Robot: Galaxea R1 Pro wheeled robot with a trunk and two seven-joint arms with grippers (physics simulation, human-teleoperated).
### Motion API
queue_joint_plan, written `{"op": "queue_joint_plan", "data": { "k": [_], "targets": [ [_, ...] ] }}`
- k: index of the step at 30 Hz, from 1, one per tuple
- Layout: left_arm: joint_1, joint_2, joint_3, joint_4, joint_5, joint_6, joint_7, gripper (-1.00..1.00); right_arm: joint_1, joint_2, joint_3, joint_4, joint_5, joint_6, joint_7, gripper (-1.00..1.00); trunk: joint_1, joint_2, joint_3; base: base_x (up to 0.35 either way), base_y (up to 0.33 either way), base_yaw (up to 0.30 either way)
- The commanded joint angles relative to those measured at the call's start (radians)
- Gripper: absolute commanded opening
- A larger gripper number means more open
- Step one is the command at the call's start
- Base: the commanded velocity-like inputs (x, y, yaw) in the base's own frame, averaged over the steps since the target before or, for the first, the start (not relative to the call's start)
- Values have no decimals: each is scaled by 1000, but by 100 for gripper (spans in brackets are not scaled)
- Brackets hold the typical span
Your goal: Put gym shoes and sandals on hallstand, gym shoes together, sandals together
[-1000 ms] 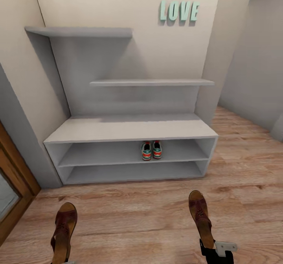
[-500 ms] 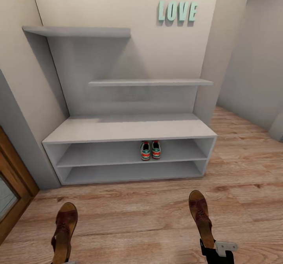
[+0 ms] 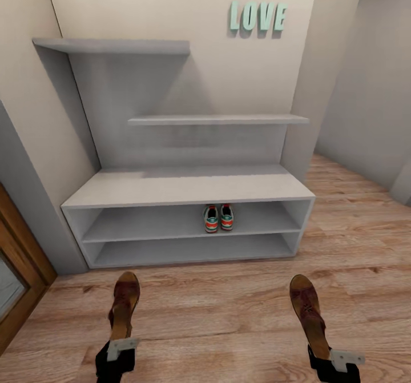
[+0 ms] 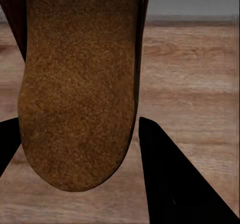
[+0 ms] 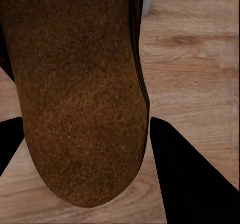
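Pincers [image 3: 117, 346] [image 3: 334, 360] each pinching a sandal [image 3: 124, 309] [image 3: 308, 314] — above wood-plank floor [image 3: 228, 326], before grey hallstand [image 3: 188, 186].

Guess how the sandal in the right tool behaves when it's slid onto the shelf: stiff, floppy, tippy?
Probably stiff: the sandal juts straight out from the right tool, held at the heel with no visible sag. The flat, grainy sole suggests it would sit stable, not roll, and drag a little when pushed. The heel-only hold might let it pivot on contact.
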Motion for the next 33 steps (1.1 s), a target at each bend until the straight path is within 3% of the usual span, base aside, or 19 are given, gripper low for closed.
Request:
{"op": "queue_joint_plan", "data": {
  "k": [1,5,9,16,20,24,28,33],
  "targets": [
    [-34,-3,-5,-1,-6,51,1,-100,-1,-12,-7,1,0,-3,2,-100,0,0,-1,0,0,0],
    [-132,-14,-17,-1,-6,198,0,-100,-1,-46,-7,0,-60,-1,3,-100,0,0,-1,0,0,0],
    [-238,-31,-21,0,-6,344,-2,-100,-1,-83,-7,-1,-169,1,5,-100,0,0,-1,0,0,0],
    [-382,-62,-23,0,-6,532,-2,-100,-1,-134,-7,0,-281,4,2,-100,0,0,-1,0,0,0],
    [-446,-73,-23,0,-7,620,-1,-100,-1,-143,-6,1,-336,4,1,-100,0,0,-1,0,0,0],
    [-483,-76,-32,-16,-7,660,0,-100,-1,-139,-2,0,-370,2,3,-100,0,0,-1,0,0,0],
    [-481,-70,-79,-25,-7,667,0,-100,-1,-131,-1,1,-378,2,4,-100,0,0,-1,0,0,0],
    [-494,-67,-84,-26,-4,676,0,-100,-1,-131,-3,3,-379,2,3,-100,11,-21,-17,0,0,0]
  ]
}}
